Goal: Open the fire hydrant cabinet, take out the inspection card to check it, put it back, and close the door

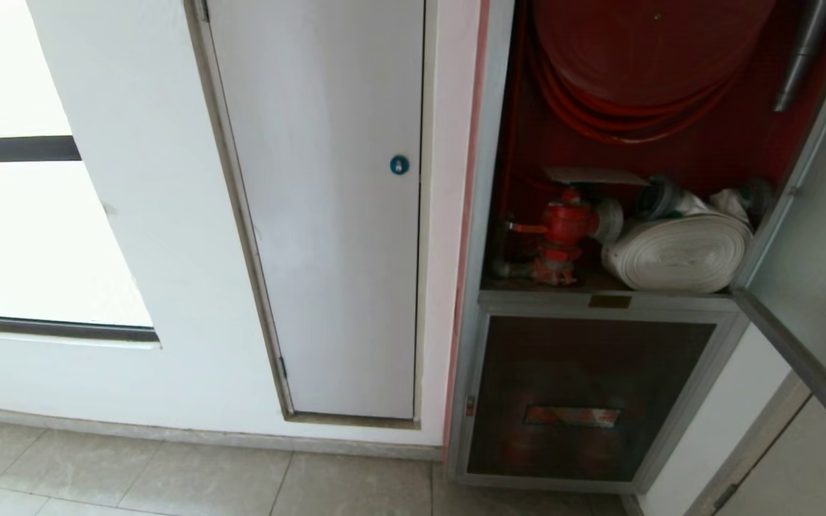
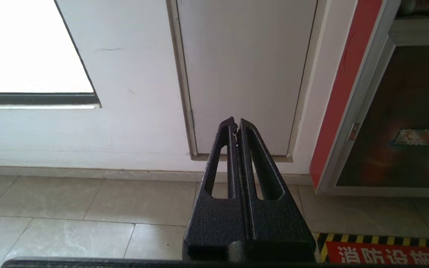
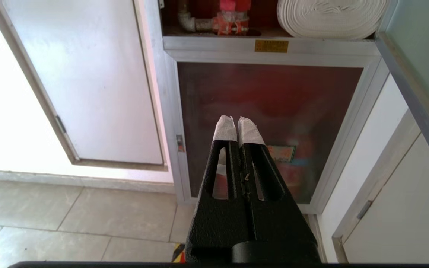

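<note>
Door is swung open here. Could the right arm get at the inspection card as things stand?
Probably yes. The door stands open, and the inspection card lies exposed above the valve with nothing before it. The right pincer, shut, sits low facing the lower pane, so it must rise first.

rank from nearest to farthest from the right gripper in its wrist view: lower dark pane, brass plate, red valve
From the shut right gripper:
1. lower dark pane, straight ahead of the tips.
2. brass plate, on the frame rail above the pane.
3. red valve, farther back inside the cabinet.

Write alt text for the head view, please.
The fire hydrant cabinet stands open, its door swung right, showing a red valve beside a white rolled hose. A white panel door is left of it.
</note>
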